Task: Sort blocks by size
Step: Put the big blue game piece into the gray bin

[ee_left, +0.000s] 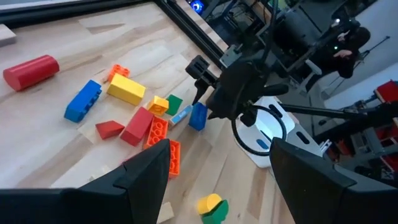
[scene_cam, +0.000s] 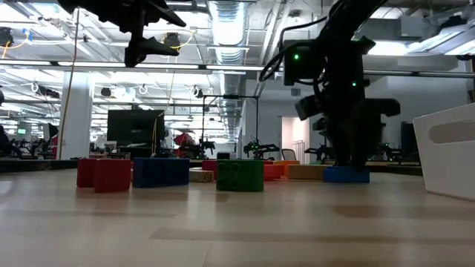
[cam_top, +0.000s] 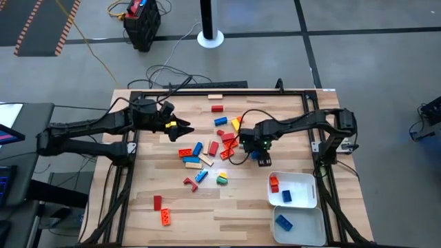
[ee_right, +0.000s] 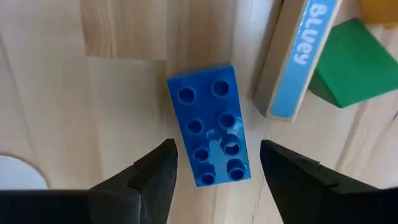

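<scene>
Blocks lie scattered over the middle of the wooden tabletop, mostly plastic studded bricks in red, orange, blue, yellow and green, with a few plain tan wooden ones. Left of the heap, the left gripper hangs above the tabletop on a low, outstretched arm, its fingers apart and holding nothing. One wooden block with a light blue face reads "Bluey" in white letters; it lies just beside a green wedge. Next to it lies a blue brick, smooth plastic with two rows of four round studs. The right gripper is lowered over this brick at the heap's right edge, its fingers apart on either side of it and not touching it. Farther right, two white trays sit at the tabletop's near right corner, one holding an orange, a red and a blue brick, the other a single blue one.
</scene>
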`<action>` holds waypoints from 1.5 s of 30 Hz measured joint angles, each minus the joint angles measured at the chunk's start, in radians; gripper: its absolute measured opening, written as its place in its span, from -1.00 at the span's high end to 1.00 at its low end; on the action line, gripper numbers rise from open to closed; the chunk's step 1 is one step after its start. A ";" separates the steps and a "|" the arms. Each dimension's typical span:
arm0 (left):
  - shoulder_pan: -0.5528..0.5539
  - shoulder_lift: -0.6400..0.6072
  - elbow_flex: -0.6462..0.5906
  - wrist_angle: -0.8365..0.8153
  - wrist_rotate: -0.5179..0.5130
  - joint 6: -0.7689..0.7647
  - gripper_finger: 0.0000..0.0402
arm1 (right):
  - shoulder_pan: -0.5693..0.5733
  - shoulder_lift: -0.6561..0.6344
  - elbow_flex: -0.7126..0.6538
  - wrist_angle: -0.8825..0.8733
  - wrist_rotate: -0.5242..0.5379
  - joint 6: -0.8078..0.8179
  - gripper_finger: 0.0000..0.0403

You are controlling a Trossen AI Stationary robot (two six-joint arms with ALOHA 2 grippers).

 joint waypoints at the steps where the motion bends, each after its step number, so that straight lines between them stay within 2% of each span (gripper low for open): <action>1: -0.005 0.000 0.000 -0.004 -0.005 -0.001 -0.32 | 0.000 0.007 0.000 0.004 0.001 -0.001 -0.28; 8: -0.017 0.000 0.000 -0.028 -0.013 -0.008 -0.32 | -0.001 0.045 -0.010 0.016 0.005 -0.010 -0.22; 11: -0.018 0.000 0.000 -0.028 -0.013 -0.008 -0.32 | -0.001 0.044 -0.026 0.017 0.010 -0.011 -0.09; 15: -0.018 0.000 0.000 -0.035 -0.014 0.018 -0.32 | -0.001 0.038 -0.042 0.012 0.008 0.022 0.19; 17: -0.012 0.000 0.000 -0.034 -0.013 0.034 -0.32 | -0.002 0.029 -0.043 -0.005 -0.011 0.056 0.19; 20: 0.004 0.000 0.000 -0.039 -0.005 0.050 -0.32 | -0.002 -0.013 -0.053 -0.087 -0.066 0.131 0.19; 26: 0.055 0.000 0.000 -0.051 0.025 0.115 -0.32 | 0.019 -0.200 -0.050 -0.207 -0.074 0.319 0.19; 31: 0.102 0.000 0.000 -0.048 -0.004 0.213 -0.32 | 0.109 -0.396 -0.047 -0.246 -0.130 0.563 0.19; 36: 0.146 0.000 0.000 -0.045 -0.056 0.311 -0.32 | 0.291 -0.526 -0.047 -0.253 -0.173 0.933 0.15; 41: 0.194 0.000 0.000 -0.044 -0.067 0.325 -0.32 | 0.527 -0.548 -0.047 -0.204 -0.235 1.328 0.14; 45: 0.223 0.001 0.000 -0.044 -0.067 0.351 -0.32 | 0.703 -0.502 -0.047 -0.067 -0.239 1.558 0.14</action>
